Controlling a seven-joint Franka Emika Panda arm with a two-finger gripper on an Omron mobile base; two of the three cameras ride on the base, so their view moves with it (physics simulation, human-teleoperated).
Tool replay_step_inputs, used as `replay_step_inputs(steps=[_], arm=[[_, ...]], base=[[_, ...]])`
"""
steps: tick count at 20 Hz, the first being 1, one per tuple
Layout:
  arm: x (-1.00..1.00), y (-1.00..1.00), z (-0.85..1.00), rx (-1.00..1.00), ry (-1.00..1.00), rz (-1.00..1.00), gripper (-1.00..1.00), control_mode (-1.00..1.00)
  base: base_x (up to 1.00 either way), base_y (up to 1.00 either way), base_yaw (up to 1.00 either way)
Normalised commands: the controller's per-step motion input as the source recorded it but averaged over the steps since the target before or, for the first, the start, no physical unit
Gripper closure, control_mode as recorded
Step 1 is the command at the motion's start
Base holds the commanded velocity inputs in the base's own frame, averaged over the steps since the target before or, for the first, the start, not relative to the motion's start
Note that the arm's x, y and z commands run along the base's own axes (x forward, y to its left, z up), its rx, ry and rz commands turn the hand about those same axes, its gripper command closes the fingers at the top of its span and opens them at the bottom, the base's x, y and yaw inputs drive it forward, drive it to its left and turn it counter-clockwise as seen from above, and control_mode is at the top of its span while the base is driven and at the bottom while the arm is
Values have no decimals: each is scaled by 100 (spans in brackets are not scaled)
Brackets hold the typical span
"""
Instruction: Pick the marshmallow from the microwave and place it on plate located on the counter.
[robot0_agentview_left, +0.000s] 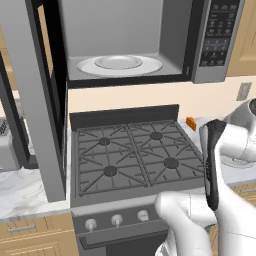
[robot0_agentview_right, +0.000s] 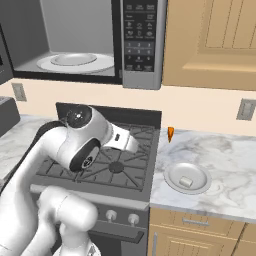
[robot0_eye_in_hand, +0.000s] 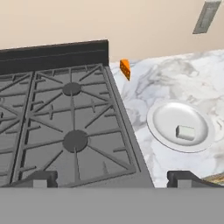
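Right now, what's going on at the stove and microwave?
The marshmallow already lies on the plate, which sits on the counter to the right of the stove. The microwave above the stove stands open, with a plate on its turntable. The gripper hangs over the front edge of the stove, fingers spread wide and holding nothing. A small orange piece lies on the counter near the wall.
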Motion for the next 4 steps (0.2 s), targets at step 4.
replay_step_inputs(steps=[4], arm=[[-23, 100, 95, -3, 7, 25, -100, -100]], base=[[0, 0, 0]])
